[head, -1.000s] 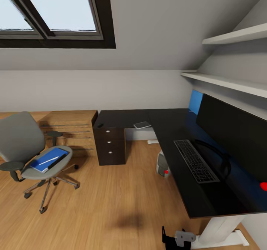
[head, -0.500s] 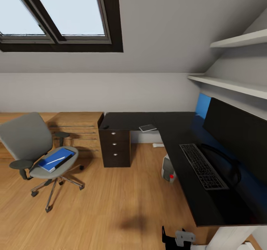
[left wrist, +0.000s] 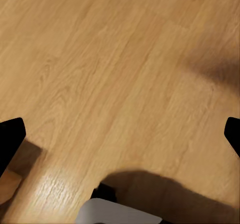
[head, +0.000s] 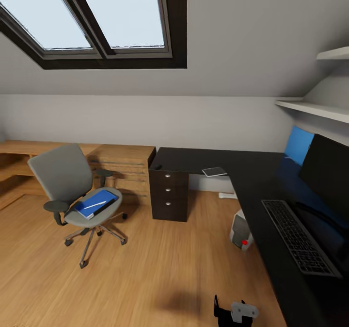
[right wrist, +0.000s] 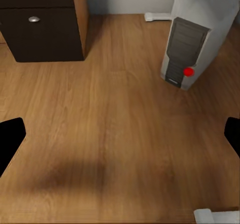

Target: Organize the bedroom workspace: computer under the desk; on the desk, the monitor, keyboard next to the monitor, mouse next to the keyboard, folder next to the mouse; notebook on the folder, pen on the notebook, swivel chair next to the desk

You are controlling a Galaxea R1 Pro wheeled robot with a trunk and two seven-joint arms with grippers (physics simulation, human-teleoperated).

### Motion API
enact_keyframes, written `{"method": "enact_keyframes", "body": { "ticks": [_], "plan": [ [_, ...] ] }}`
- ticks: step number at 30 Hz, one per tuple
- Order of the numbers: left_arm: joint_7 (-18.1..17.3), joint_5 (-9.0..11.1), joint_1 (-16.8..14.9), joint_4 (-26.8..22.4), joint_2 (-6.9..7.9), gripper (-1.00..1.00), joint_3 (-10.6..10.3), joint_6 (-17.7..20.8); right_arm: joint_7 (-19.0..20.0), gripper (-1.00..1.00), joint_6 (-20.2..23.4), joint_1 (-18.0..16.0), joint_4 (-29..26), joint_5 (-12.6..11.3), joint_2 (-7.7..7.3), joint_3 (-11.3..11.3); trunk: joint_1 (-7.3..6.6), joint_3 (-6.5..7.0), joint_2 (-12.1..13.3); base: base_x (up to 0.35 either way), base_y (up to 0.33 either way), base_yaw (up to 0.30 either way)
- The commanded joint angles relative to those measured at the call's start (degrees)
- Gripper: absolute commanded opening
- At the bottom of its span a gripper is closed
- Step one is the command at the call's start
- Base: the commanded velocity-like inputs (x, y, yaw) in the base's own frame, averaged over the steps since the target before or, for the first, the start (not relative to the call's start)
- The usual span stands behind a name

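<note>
Blue folder [head: 95, 204] lies on the swivel chair [head: 72, 191] beside the table [head: 252, 181]; both grippers' jaws spread wide, empty.

The monitor [head: 328, 171] and keyboard [head: 299, 237] are cut off by the head view's right edge.

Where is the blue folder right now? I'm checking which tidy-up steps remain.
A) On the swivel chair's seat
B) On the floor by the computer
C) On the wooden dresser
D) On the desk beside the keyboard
A: the folder lies flat on the swivel chair seat, with the pen on top.
</note>
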Motion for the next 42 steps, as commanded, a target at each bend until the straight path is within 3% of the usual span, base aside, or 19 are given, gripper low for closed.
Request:
{"method": "enact_keyframes", "body": {
  "ticks": [1, 11, 28, 31, 34, 39, 40, 42],
  "plan": [
    [0.15, 0.59, 0.03, -0.18, -0.02, 1.00, 0.01, 0.28, -0.34, 1.00, -0.13, -0.06, 0.10, -0.17, 0.02, 0.50, 0.05, -0.07, -0.05, 0.324, 0.000, 0.289],
    [0.15, 0.59, 0.03, -0.17, -0.02, 1.00, 0.01, 0.28, -0.34, 1.00, -0.12, -0.06, 0.10, -0.18, -0.09, 0.42, 0.05, -0.07, -0.05, 0.327, 0.000, 0.269],
    [0.15, 0.54, 0.03, -0.18, -0.10, 1.00, -0.07, 0.06, -0.26, 1.00, -0.13, -0.06, 0.10, -0.14, -0.53, 0.41, 0.05, -0.07, -0.05, 0.328, 0.000, 0.016],
    [0.15, 0.57, 0.03, -0.18, -0.10, 1.00, -0.08, -0.54, -0.25, 1.00, -0.11, -0.06, 0.10, -0.11, -0.54, 0.41, 0.05, -0.07, -0.05, 0.328, 0.000, 0.000],
    [0.07, 0.59, 0.03, -0.23, -0.06, 1.00, 0.06, -4.16, -0.15, 1.00, -0.06, -0.06, 0.10, -0.11, -0.51, 0.43, 0.05, -0.07, -0.05, 0.328, 0.000, 0.000],
    [0.20, 0.64, 0.03, -0.37, -0.10, 1.00, 0.11, -5.07, -0.10, 1.00, 0.06, -0.06, 0.07, -0.10, -0.48, 0.48, 0.05, -0.07, -0.05, 0.328, 0.000, 0.000],
    [0.29, 0.77, 0.03, -8.29, -0.45, 1.00, -0.64, -4.81, 0.01, 1.00, -0.08, -0.12, -1.84, -0.05, -1.04, 0.34, 0.05, -0.07, -0.05, 0.328, 0.000, 0.000],
    [0.96, 0.78, 0.03, -16.33, -1.16, 1.00, -0.77, -2.03, -0.24, 1.00, 0.52, -0.36, -7.12, -0.08, -1.12, 0.33, 0.05, -0.07, -0.05, 0.328, 0.000, 0.000]
  ]
}}
